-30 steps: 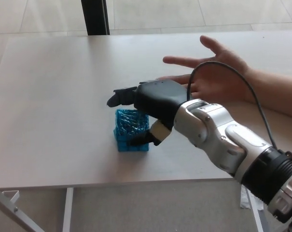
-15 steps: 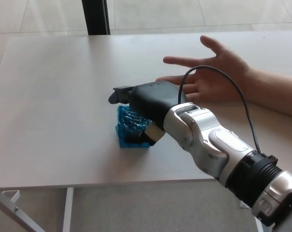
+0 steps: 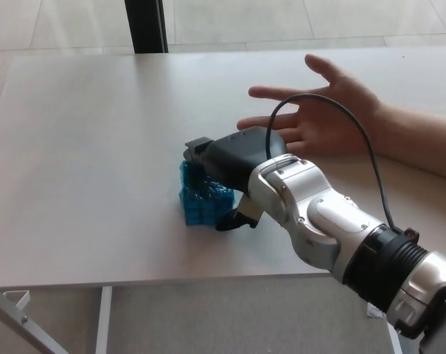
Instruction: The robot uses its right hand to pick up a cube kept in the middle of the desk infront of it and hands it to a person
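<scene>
Head view: my right hand [image 3: 226, 173] wraps fingers down around the blue cube [image 3: 200, 200] mid-desk [image 3: 82, 147], gripping it, while a person's open palm [image 3: 322, 110] waits just behind to receive it.

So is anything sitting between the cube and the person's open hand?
Only the right robot hand. The right hand is closed over the blue cube, and lies between it and the person's open hand.

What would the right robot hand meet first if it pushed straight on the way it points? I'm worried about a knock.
Nothing new: the right robot hand is already on the blue cube; beyond lies bare desk, though depth is unclear.
</scene>
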{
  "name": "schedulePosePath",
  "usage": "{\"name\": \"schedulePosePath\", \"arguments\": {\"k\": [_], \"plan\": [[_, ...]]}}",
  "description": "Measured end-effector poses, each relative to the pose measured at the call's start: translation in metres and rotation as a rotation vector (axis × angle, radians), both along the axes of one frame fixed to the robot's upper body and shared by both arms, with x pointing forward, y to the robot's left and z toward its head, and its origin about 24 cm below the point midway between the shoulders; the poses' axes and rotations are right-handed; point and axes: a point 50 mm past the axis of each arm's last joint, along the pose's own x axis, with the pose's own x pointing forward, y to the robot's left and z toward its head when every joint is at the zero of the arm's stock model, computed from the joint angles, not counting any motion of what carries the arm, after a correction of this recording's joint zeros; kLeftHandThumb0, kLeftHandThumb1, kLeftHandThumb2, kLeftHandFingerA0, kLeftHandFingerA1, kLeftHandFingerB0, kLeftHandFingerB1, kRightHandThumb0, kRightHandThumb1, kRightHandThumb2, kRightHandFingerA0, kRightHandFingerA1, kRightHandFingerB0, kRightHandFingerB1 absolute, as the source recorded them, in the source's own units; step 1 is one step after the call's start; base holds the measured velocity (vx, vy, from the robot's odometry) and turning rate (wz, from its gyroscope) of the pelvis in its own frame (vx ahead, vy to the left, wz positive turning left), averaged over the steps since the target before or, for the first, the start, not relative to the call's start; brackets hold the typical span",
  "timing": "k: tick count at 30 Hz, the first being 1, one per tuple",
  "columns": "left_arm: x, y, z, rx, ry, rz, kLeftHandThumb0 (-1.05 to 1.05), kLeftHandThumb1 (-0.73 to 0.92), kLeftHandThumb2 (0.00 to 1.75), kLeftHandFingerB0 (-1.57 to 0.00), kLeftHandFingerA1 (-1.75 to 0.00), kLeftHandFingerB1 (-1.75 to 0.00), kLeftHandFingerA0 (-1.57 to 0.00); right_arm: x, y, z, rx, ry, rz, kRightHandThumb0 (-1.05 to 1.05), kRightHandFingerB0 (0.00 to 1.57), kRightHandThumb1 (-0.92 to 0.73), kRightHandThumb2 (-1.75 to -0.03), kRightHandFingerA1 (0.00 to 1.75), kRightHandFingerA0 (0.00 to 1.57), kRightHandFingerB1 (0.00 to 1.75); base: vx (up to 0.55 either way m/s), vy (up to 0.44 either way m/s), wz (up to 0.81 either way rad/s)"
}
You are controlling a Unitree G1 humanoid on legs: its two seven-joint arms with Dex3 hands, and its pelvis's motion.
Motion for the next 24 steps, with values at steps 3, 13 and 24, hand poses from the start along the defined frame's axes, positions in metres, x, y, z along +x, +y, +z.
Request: {"name": "schedulePosePath", "arguments": {"k": [3,13,24], "plan": [[-0.0002,0.0000,-0.0001,0.000,0.001,0.000,-0.55,0.74,0.62,-0.50,-0.54,-0.42,-0.51,0.0000,-0.0016,0.0011,-0.038,0.004,-0.011,-0.74,0.09,-0.44,-0.83,1.24,0.95,0.47,0.00,0.000,0.00],[-0.0028,0.0001,-0.0003,-0.002,0.009,0.002,-0.55,0.74,0.62,-0.50,-0.54,-0.42,-0.51,-0.0001,-0.0032,0.0089,-0.128,0.022,-0.051,-0.74,0.09,-0.44,-0.83,1.24,0.95,0.47,0.00,0.000,0.00],[-0.0036,-0.0003,-0.0008,-0.004,0.008,0.005,-0.73,0.83,0.65,-0.36,-0.48,-0.40,-0.40,-0.0046,-0.0032,0.0062,-0.027,-0.046,-0.060,-0.45,0.78,-0.53,-0.99,1.40,1.23,0.88,0.00,0.000,0.00]]}}
